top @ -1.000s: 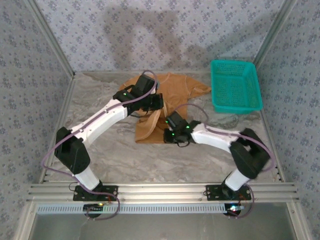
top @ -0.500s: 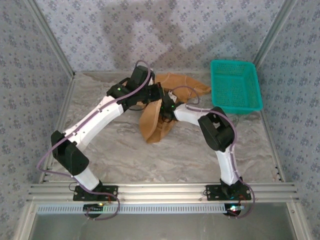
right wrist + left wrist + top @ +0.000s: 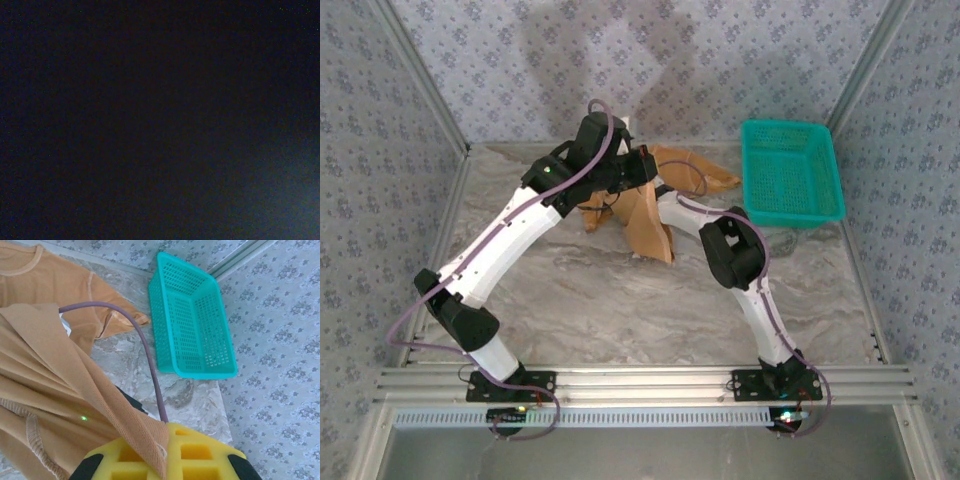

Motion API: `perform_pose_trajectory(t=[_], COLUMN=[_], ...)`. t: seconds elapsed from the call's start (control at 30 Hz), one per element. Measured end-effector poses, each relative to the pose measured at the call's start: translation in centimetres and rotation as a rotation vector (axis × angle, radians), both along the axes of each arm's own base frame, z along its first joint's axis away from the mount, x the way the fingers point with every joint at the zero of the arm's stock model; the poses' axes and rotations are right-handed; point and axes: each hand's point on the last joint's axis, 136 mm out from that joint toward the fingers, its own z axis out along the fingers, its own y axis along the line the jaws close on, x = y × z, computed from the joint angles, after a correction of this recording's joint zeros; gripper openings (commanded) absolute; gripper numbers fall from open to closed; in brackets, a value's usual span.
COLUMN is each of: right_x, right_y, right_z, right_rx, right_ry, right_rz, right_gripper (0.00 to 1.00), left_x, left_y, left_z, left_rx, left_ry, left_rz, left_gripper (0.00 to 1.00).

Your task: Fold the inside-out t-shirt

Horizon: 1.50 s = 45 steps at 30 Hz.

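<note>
The orange-tan t-shirt (image 3: 648, 218) is lifted off the table at mid-back, its lower part hanging as a creased flap; the rest lies flat behind it toward the back wall. My left gripper (image 3: 638, 172) is raised above it. In the left wrist view the yellow pads (image 3: 200, 460) are shut on a fold of the t-shirt (image 3: 45, 390), near its white label (image 3: 65, 325). My right arm (image 3: 732, 250) reaches in under the hanging cloth, which hides its gripper. The right wrist view is black.
A teal mesh basket (image 3: 790, 175) stands at the back right, next to the shirt's sleeve; it appears empty (image 3: 195, 320). A purple cable (image 3: 147, 355) loops across the left wrist view. Bare marbled table (image 3: 620, 300) lies in front of the shirt.
Both arms have swung toward the back, the left one carrying the shirt's near edge up and away. The right arm folded at the elbow and its gripper went under the cloth.
</note>
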Motion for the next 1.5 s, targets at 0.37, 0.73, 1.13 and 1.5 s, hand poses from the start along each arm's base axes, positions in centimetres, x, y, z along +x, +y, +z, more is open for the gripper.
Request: perform_pose_trajectory(t=[0.37,0.73,1.13,1.5], right_x=[-2.6,-13.7,-18.3,-14.9], right_y=[-1.1,-4.6,-7.0,-8.4], right_z=[-1.3,12.4,24.0,15.8], right_rx=[-0.008,-0.052,0.124,0.152], right_ry=[0.114,0.025,-0.17,0.07], right_rz=[0.116,0.518,0.658,0.535], right_gripper=[0.0,0.0,0.0,0.0], left_x=[4.0,14.0,10.7,3.1], left_y=[6.4,16.9,19.9,15.4], left_z=[-1.9,-10.1,-25.5,-22.4], left_rx=[0.017,0.111,0.236,0.18], left_ry=[0.043,0.147,0.433,0.106], left_rz=[0.13,0.348,0.325,0.066], left_gripper=[0.0,0.0,0.0,0.53])
